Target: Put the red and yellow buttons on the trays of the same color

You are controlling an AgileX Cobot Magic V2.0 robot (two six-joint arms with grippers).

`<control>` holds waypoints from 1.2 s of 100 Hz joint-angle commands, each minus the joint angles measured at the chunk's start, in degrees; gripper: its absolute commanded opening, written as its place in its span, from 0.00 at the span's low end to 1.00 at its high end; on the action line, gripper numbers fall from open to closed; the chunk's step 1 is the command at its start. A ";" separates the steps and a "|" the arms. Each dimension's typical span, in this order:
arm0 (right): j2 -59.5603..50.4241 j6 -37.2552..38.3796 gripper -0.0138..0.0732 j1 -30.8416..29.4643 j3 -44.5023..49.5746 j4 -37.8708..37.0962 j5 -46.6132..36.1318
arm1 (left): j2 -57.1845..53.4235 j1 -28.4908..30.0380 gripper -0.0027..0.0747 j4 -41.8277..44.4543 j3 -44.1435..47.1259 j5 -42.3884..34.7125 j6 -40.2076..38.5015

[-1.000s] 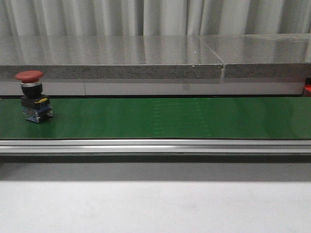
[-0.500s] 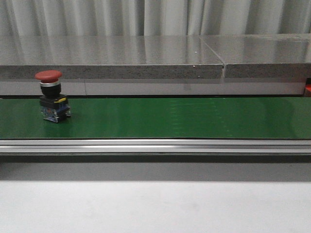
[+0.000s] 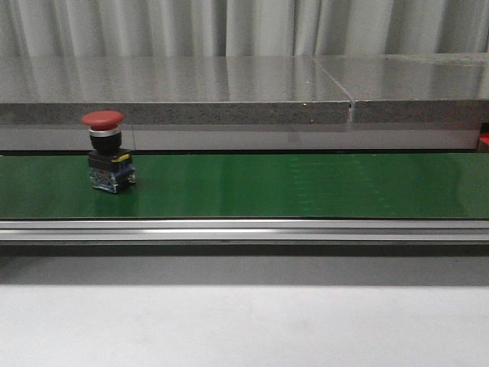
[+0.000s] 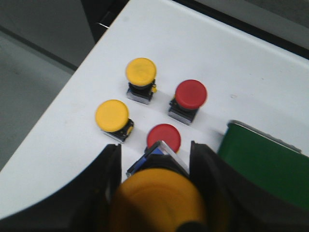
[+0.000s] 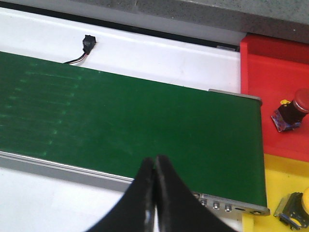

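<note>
Risk: red button [image 3: 107, 159] stands upright on the green belt [image 3: 306, 187], near its left end as the front camera sees it; top-heavy as it looks, I'd judge it could tip on a rough pick, or reach the belt's far end unattended, since no arm shows in the front view.
Left gripper [image 4: 157, 166]: clamped on a yellow button [image 4: 157, 203], jaws hugging its body either side, cap filling the view's lower part.
Below it: two yellow buttons [image 4: 141, 72] and two red ones [image 4: 190, 94] on the white table [image 4: 231, 63], near each other, not touching; a careless descent could knock them.
Right gripper [image 5: 153, 169]: fingertips pressed together, holding nothing, hovering over the belt's near rail.
Red tray [image 5: 275, 72]: already has one red button lying tilted.
Yellow tray [image 5: 285, 174]: a button sits at its corner, mostly cut off.
</note>
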 commanded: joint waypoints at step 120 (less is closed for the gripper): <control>-0.29 -0.52 0.08 0.05 -1.42 0.63 -3.55 | 11.17 -12.94 0.72 -4.26 -2.58 -0.65 7.15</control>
